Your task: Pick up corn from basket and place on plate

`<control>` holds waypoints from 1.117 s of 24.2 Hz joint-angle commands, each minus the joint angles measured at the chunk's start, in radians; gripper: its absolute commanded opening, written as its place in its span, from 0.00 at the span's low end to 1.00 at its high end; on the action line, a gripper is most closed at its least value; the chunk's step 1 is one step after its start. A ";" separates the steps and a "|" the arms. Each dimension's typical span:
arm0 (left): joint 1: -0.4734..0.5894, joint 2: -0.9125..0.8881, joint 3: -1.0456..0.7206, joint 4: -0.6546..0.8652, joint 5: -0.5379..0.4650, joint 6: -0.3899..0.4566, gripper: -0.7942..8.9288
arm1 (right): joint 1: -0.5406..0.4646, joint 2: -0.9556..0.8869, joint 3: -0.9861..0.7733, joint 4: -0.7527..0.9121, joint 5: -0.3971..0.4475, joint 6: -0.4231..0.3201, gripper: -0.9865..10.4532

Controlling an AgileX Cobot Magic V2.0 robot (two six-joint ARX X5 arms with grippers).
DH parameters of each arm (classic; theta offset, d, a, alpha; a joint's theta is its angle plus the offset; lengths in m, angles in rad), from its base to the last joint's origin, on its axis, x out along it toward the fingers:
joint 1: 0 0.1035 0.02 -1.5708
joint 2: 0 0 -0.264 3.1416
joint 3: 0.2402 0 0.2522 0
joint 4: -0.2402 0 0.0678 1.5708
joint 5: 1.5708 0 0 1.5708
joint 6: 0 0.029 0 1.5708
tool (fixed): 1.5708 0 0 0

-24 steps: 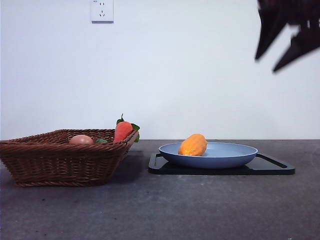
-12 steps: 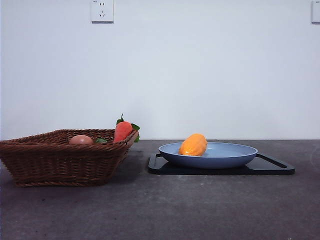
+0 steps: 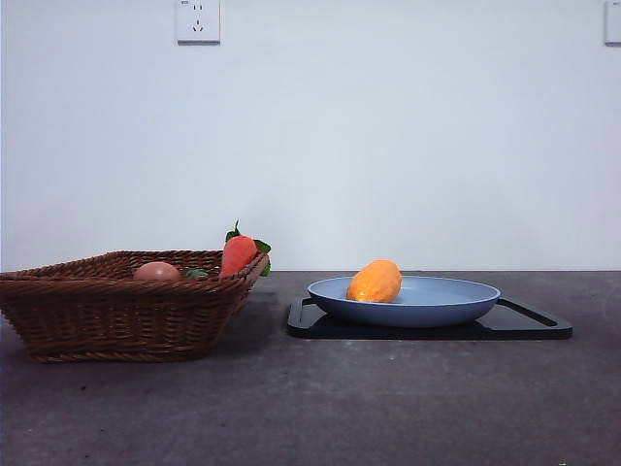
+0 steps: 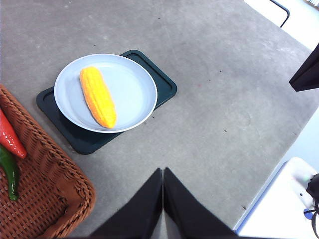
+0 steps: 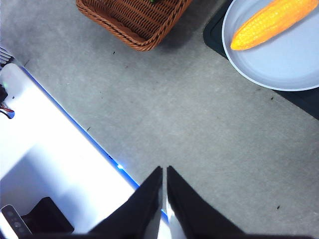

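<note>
The orange-yellow corn (image 3: 375, 282) (image 4: 98, 96) (image 5: 271, 21) lies on its side inside the blue plate (image 3: 456, 303) (image 4: 132, 94) (image 5: 284, 64), toward the rim nearest the basket. The brown wicker basket (image 3: 116, 316) (image 4: 45, 189) (image 5: 134, 17) stands left of the plate on the grey table. My left gripper (image 4: 163, 174) is shut and empty, high above the table beside the plate. My right gripper (image 5: 164, 172) is also shut and empty, raised over bare table near its front edge. Neither gripper shows in the front view.
A flat black tray (image 3: 529, 325) (image 4: 70, 132) sits under the plate. In the basket lie a red-orange carrot with green leaves (image 3: 238, 254), a brownish-pink egg-shaped item (image 3: 157, 271), a red pepper (image 4: 9, 137) and a green one (image 4: 10, 172). A white wall stands behind.
One second ago a dark gripper hung at the front view's top right corner; it has since risen out of that view. The corn, plate and basket have not moved.
</note>
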 commanded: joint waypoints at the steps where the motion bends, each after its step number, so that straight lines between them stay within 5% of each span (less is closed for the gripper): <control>1: 0.005 0.005 0.017 0.016 -0.021 0.013 0.09 | 0.005 0.009 0.016 0.014 -0.001 0.010 0.09; 5: 0.038 -0.002 0.016 0.033 -0.117 0.113 0.09 | 0.005 0.009 0.016 0.014 -0.001 0.010 0.09; 8: 0.218 -0.087 -0.018 0.130 -0.151 0.212 0.09 | 0.004 0.009 0.016 0.014 0.000 0.010 0.09; 14: 0.599 -0.374 -0.329 0.515 -0.151 0.215 0.09 | 0.004 0.010 0.016 0.017 0.000 0.010 0.09; 17: 0.710 -0.470 -0.459 0.611 -0.151 0.217 0.09 | 0.004 0.010 0.016 0.017 0.000 0.010 0.09; 27: 0.863 -0.773 -0.854 0.664 -0.151 0.217 0.09 | 0.004 0.010 0.016 0.017 0.000 0.010 0.09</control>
